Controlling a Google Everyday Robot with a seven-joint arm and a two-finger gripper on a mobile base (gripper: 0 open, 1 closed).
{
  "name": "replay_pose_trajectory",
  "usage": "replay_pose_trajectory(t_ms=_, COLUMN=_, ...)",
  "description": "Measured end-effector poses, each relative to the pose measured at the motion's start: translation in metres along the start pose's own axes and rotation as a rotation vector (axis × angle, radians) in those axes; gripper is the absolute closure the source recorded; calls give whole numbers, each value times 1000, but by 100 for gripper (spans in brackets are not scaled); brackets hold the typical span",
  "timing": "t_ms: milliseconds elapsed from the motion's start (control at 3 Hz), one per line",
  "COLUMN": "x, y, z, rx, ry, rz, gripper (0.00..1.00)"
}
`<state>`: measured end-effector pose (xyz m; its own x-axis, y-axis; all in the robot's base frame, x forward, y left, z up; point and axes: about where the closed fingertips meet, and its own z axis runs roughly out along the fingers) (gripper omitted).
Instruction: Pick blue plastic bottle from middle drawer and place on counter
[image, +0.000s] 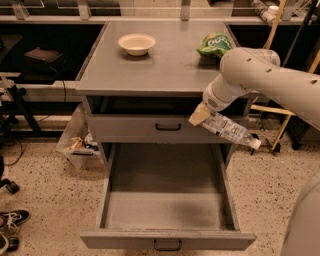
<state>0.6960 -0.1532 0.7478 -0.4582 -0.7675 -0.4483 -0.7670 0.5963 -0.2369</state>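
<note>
The blue plastic bottle (228, 130) is a clear bottle with a pale label and a white cap pointing lower right. My gripper (201, 116) is shut on its base end and holds it in the air, tilted, in front of the cabinet's right side, level with the upper drawer front. The middle drawer (167, 237) is pulled wide open below, its grey floor bare. The counter (160, 67) lies just above and behind the gripper.
On the counter stand a white round bowl (136, 43) at the back left and a green snack bag (215, 44) at the back right. A clear bin with clutter (77, 145) sits on the floor left of the cabinet. Shoes (10, 222) lie at the lower left.
</note>
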Motion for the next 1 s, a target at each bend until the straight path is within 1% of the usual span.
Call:
replay_pose_trajectory(t_ms=333, x=0, y=0, z=0, rx=-1, ry=0, rz=1, gripper=100)
replay_pose_trajectory(t_ms=667, x=11, y=-1, z=-41, rx=65, ry=-29, rz=26, gripper=100)
replay_pose_trajectory(t_ms=1000, x=14, y=4, z=-104, rx=224, ry=-80, rz=39, gripper=100)
